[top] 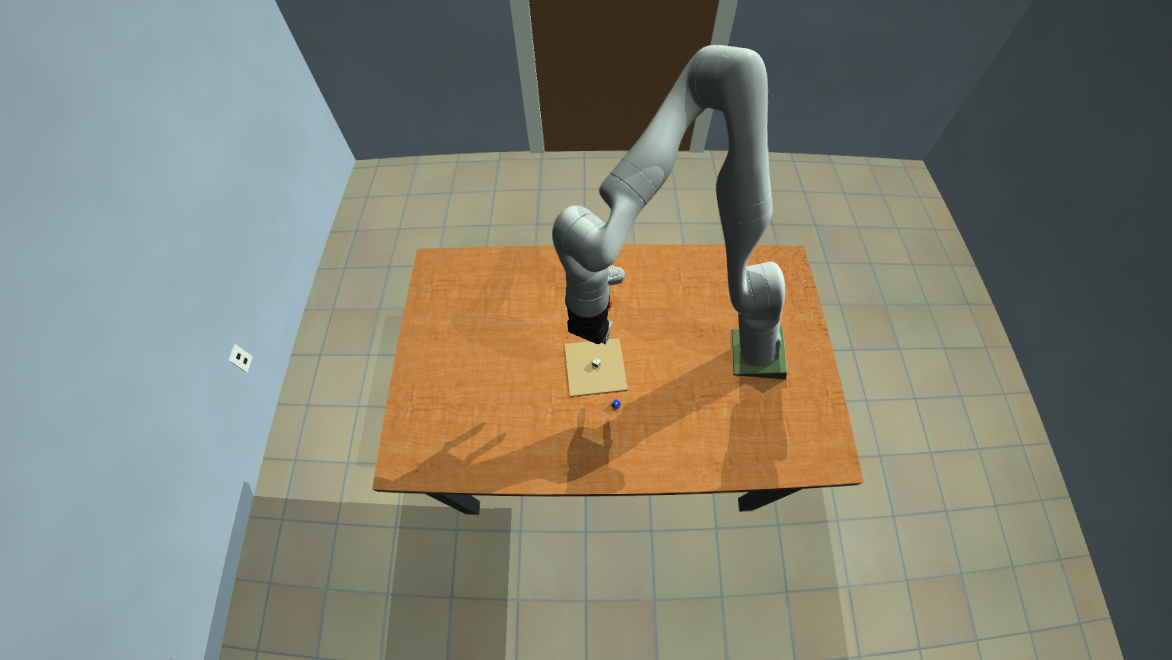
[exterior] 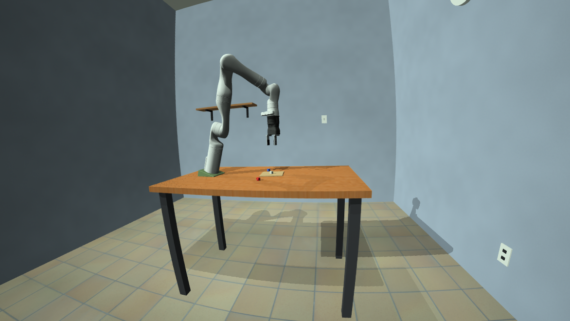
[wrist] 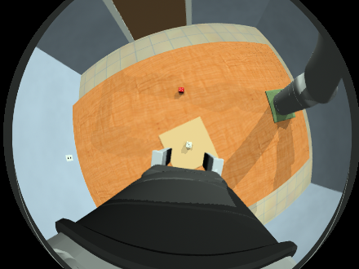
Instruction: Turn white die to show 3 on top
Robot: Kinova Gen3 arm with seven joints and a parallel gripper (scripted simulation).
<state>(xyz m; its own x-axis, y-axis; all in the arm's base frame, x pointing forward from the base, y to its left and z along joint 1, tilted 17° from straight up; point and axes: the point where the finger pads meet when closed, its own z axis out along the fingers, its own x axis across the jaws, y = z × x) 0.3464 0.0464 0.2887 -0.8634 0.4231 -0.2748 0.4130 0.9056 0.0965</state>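
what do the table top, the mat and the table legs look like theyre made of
Table top: looks like wood, orange-brown with grain streaks, low sheen.
Mat: thin flat tan sheet, matte and plain; could be cardboard, cork or fabric, the look leaves it open.
Table legs: dark, smooth, square-edged; painted metal or wood, cannot tell which.
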